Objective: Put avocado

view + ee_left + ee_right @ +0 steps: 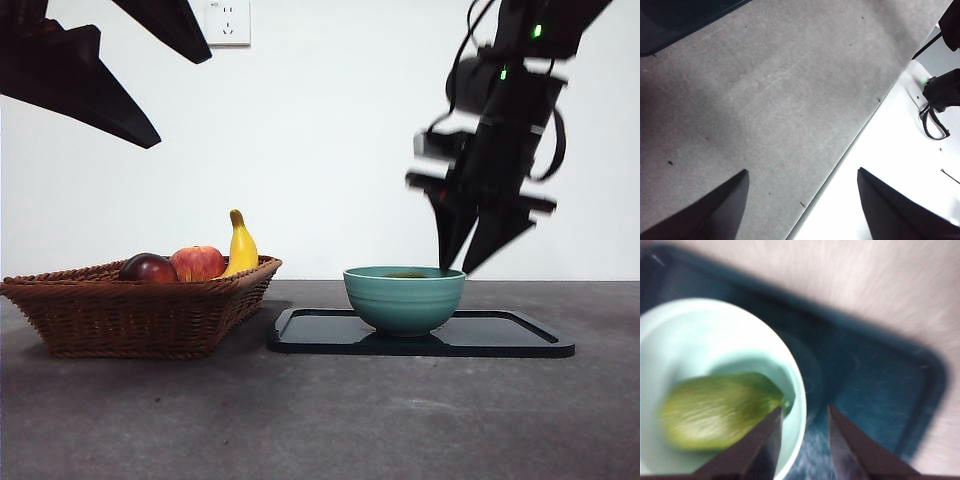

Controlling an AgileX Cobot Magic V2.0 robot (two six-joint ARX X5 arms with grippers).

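- The dull green, smooth, rounded avocado (pixel 715 412) lies inside the teal ceramic bowl (pixel 404 298), on the bowl's floor; in the front view only a sliver of it shows above the rim.
- The right tool (pixel 478 248) hangs just above the bowl's rim, off to the rim's edge, not over the bowl's centre. Its jaws stand slightly apart with nothing between them; it pinches nothing.
- Our read: the drop is done and the step in hand is the retreat.
- To do it well: we lift straight up first, no sideways motion until the jaw tips are well clear of the rim. One tip sits right beside the rim, so a lateral move risks clipping the bowl.
- The bowl rests on the dark flat rectangular tray (pixel 520 345); a nudge could slide it, so keep the lift slow.
- Both views of that arm are blurred, so exact clearance is hard to judge; leave margin.
- The left tool (pixel 800 205) waits with jaws spread wide, empty, bare grey tabletop (pixel 780 100) below it, well apart from the bowl.
- The brown wicker basket (pixel 140 305) of other fruit is far from the right tool; no interference expected.
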